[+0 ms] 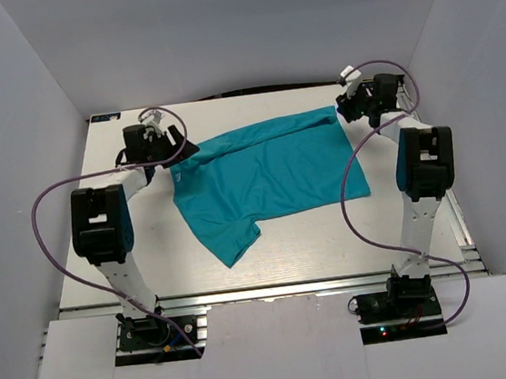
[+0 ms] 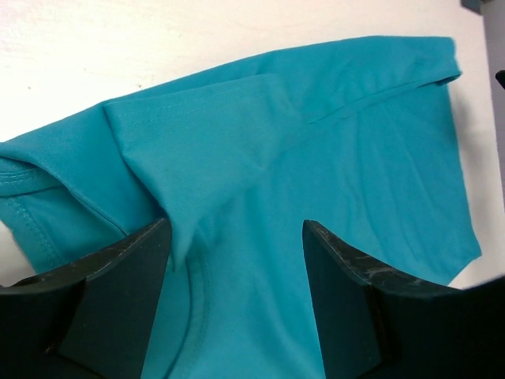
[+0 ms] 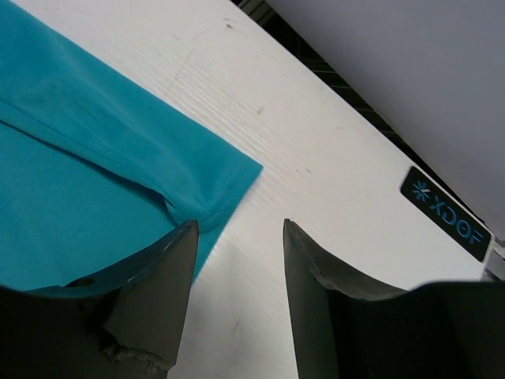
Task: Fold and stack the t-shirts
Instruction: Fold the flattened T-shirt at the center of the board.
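Item: teal t-shirt (image 1: 260,175), one, lying part-folded across the far half of the worktop (image 1: 314,246), one sleeve pointing near.
Left end effector (image 2: 237,237): jaws apart above the shirt's left end, clamping nothing.
Right end effector (image 3: 237,229): jaws apart beside the far right hem corner, apparently clear of cloth.
Risk: a loose fold could snag on a rising finger, which would drag the crease open.

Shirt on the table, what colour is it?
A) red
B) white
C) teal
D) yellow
C: the shirt lying on the white table shows plain teal in all three views.
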`<state>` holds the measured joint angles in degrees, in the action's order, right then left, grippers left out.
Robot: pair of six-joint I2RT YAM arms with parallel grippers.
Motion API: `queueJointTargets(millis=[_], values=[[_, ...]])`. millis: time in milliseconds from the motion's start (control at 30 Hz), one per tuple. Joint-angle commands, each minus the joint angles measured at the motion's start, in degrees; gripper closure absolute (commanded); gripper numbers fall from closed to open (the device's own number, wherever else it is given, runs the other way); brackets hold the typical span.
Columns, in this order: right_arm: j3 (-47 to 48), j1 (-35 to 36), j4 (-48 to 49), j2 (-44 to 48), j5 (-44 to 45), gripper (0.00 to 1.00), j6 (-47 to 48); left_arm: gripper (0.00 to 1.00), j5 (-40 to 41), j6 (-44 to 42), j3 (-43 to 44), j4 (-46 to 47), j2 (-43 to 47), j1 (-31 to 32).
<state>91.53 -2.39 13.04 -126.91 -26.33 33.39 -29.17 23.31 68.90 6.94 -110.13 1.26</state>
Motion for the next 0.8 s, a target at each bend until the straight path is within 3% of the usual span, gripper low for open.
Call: queueJointTargets(millis=[0, 133, 300, 367, 500, 767], values=[[-1.3, -1.8, 1.4, 5.4, -2.8, 0.46, -2.0, 0.22, 0.4, -1.8, -1.3, -2.3, 8.3, -0.3], [-0.6, -3.6, -2.6, 8.1, -9.5, 0.46, -2.9, 0.26, 3.6, -1.1, -3.8, -2.8, 14.2, -1.0], [5.9, -3.1, -10.4, 5.3, -18.1, 0.50, -6.8, 0.43, -1.6, 4.2, 2.2, -2.6, 9.1, -1.0], [11.5, -2.4, -14.9, 1.8, -17.7, 0.54, -8.9, 0.45, -4.3, 7.8, 4.8, -2.1, 4.5, -1.0], [13.8, -0.1, -16.1, -1.3, -17.2, 0.56, -10.4, 0.50, -9.7, 11.6, 12.3, -1.0, -3.0, -0.8], [18.1, 2.0, -17.5, -7.5, -10.8, 0.58, -11.1, 0.53, -11.4, 12.8, 15.2, -1.3, -10.0, 0.9]])
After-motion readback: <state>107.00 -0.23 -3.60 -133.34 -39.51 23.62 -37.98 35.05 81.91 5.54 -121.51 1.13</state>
